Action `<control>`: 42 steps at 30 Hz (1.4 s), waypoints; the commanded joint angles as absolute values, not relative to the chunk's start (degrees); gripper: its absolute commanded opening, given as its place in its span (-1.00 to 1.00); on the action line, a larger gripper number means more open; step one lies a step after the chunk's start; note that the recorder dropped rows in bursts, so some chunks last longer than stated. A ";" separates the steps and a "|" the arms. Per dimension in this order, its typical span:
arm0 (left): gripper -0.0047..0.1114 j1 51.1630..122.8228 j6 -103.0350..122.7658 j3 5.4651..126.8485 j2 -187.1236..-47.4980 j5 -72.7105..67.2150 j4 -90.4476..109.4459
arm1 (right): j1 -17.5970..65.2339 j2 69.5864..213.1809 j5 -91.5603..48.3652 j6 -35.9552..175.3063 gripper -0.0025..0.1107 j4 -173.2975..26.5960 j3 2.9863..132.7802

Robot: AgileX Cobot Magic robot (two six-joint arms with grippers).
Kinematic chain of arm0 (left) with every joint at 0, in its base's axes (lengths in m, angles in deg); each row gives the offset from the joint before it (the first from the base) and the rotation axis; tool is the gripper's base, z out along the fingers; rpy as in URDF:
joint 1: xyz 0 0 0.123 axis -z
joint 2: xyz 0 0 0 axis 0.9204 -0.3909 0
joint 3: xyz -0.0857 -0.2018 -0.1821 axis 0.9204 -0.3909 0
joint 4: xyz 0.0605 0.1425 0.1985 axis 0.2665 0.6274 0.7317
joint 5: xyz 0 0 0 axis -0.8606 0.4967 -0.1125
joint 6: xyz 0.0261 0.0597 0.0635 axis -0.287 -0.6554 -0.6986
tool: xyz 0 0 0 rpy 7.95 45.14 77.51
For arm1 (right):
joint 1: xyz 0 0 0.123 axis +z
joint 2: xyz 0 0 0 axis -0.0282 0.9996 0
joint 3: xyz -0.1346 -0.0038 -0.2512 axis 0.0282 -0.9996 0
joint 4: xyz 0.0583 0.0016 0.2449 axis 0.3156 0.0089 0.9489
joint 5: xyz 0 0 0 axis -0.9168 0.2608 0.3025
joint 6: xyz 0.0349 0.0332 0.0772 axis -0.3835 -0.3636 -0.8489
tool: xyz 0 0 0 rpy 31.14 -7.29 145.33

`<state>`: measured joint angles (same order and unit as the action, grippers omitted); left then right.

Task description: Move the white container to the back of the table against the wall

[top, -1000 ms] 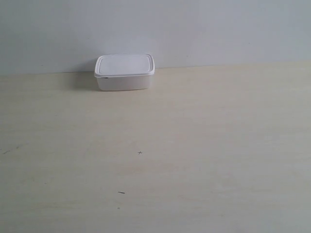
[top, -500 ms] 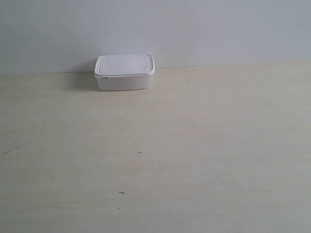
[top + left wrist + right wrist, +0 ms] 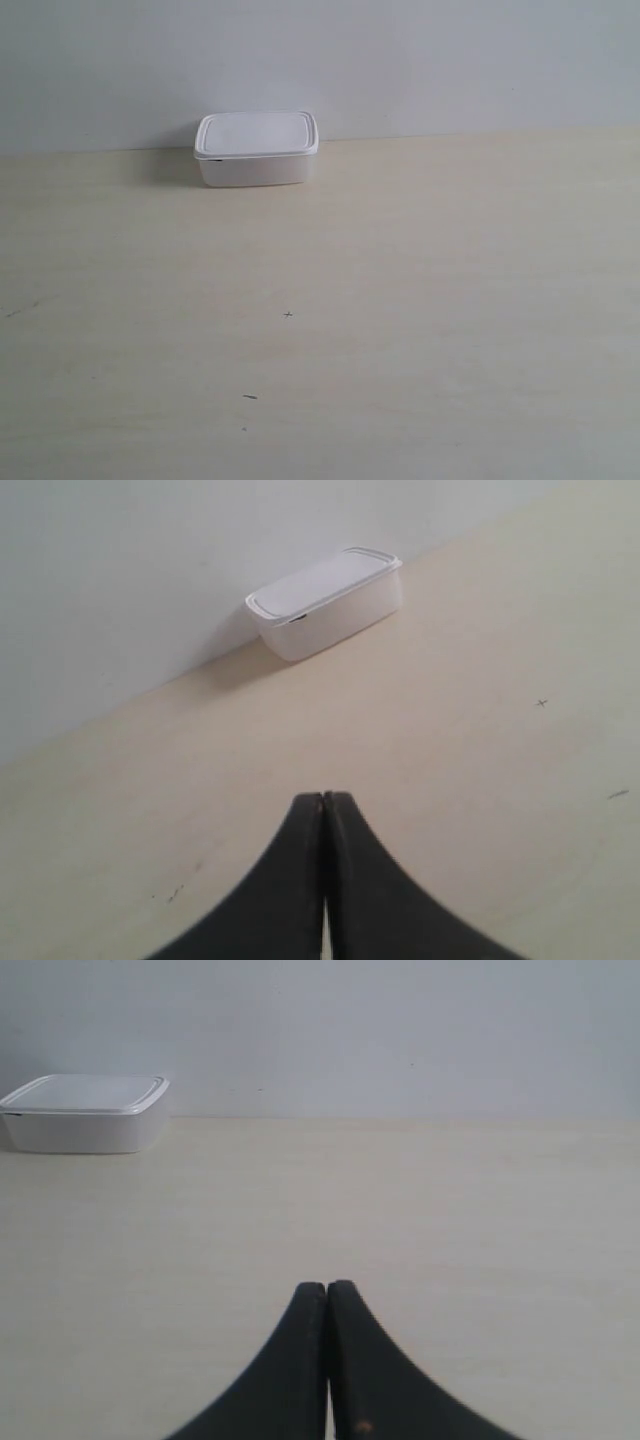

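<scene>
The white container [image 3: 256,148], lid on, stands at the back of the pale wood table [image 3: 400,300], right at the foot of the grey-white wall [image 3: 400,60]. It also shows as the white container [image 3: 325,600] in the left wrist view and as the white container [image 3: 85,1112] in the right wrist view, in both cases well away from the fingers. My left gripper [image 3: 324,798] is shut with nothing in it, above bare table. My right gripper [image 3: 327,1286] is likewise shut and holds nothing. Neither arm appears in the exterior view.
A few tiny dark specks [image 3: 288,315] mark the table [image 3: 480,780] surface. The wall [image 3: 400,1030] runs along the whole back edge.
</scene>
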<state>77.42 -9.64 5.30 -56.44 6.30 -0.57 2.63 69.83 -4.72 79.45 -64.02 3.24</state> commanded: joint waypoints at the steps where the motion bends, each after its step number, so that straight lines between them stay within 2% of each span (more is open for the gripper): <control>1: -0.92 77.42 -9.76 5.47 -56.04 10.45 -0.52 | 2.30 69.59 -5.48 79.40 -0.96 -64.39 2.99; 6: -0.92 77.42 -9.76 5.47 -56.04 15.16 -0.52 | 2.30 69.59 -5.48 79.40 -0.96 -64.27 2.99; 42: -0.92 77.42 -9.76 5.47 -55.92 15.16 -0.52 | 2.30 69.59 -5.48 79.40 -0.96 -64.27 2.99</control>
<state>77.42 -9.64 5.30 -56.44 15.20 -0.46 2.63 69.83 -4.72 79.45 -64.02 3.24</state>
